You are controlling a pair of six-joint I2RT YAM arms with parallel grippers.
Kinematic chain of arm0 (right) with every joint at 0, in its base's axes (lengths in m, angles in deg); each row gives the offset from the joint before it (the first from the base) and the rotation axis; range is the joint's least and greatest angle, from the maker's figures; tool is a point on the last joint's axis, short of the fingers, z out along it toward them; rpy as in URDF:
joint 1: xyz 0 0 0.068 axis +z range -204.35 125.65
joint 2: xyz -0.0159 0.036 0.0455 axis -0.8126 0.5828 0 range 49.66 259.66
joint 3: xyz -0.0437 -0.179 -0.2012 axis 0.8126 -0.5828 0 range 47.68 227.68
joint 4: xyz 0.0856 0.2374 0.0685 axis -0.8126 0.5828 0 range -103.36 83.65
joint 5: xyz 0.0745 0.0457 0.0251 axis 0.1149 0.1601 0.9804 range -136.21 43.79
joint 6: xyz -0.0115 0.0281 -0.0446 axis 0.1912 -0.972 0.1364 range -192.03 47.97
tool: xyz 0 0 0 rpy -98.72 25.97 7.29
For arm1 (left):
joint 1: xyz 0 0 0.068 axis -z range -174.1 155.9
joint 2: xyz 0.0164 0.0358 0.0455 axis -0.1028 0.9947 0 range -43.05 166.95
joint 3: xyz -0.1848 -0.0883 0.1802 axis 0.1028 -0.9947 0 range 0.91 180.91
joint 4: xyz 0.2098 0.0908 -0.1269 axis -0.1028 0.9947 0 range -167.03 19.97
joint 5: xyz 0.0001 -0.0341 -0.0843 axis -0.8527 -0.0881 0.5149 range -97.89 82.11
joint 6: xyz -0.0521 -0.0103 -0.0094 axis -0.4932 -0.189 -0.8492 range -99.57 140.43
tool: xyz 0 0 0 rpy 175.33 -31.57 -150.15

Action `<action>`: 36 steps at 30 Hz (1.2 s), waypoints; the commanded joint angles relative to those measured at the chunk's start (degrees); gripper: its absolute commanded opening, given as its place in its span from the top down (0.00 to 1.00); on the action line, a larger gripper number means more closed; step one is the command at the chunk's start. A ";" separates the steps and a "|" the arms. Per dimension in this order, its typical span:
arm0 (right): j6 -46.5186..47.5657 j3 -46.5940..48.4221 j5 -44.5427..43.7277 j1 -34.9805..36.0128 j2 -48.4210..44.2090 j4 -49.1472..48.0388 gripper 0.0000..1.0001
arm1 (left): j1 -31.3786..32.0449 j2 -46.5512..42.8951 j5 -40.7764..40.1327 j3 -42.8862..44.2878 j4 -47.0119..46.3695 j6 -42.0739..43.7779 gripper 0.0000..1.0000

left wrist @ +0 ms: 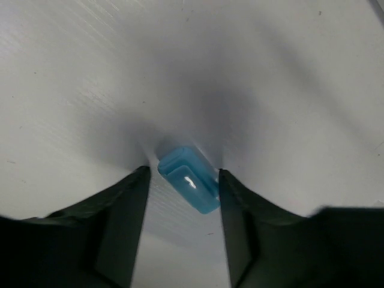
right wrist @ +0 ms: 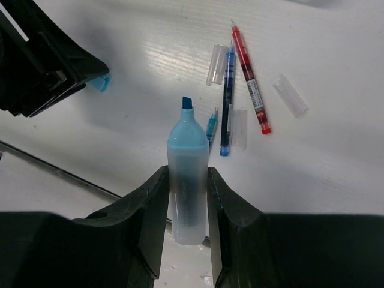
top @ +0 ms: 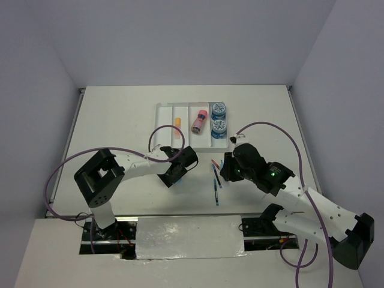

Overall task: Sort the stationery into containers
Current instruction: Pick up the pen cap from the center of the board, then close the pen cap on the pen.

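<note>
— Where does the left tool (left wrist: pixel 183 174) stand?
— Over the middle of the desk (top: pixel 120 120), on the near side of the tray. It is released: its fingers stand apart, one on each side of the light-blue cap (left wrist: pixel 191 180), which lies flat on the desk. One finger looks to touch it; a gap shows at the other.
— And the tray (top: pixel 163 123)?
— Toward the far edge, about midway along it. The orange highlighter (top: pixel 177 122) lies in its second compartment, the pink cylinder (top: pixel 200 120) in the third, and the two blue rolls (top: pixel 218 118) in the rightmost, one behind the other.
— The pens?
— The blue pen (right wrist: pixel 227 102) and red pen (right wrist: pixel 249 78) lie side by side on the desk between the tools, with three clear caps (right wrist: pixel 291 96) near them.
— The right tool (right wrist: pixel 187 174)?
— Clenched on a light-blue highlighter (right wrist: pixel 187 144), uncapped, with its tip out past the fingers, just right of the pens.
</note>
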 commanded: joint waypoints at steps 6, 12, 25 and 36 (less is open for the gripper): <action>1.64 -0.49 4.26 -0.18 -1.53 -3.31 1.00 | 0.24 -0.05 3.49 -4.66 -5.54 0.31 0.67; 4.80 -7.95 17.54 0.43 -3.46 -17.88 1.00 | 0.33 -11.72 0.34 -7.57 -14.67 11.52 0.88; -11.45 -24.31 39.25 7.64 0.14 -74.65 1.00 | 1.56 -42.13 17.17 -29.00 -81.01 50.40 0.96; -10.40 -25.98 39.25 7.82 -8.73 -76.35 1.00 | 1.38 -43.20 35.74 -31.48 -98.62 51.82 0.93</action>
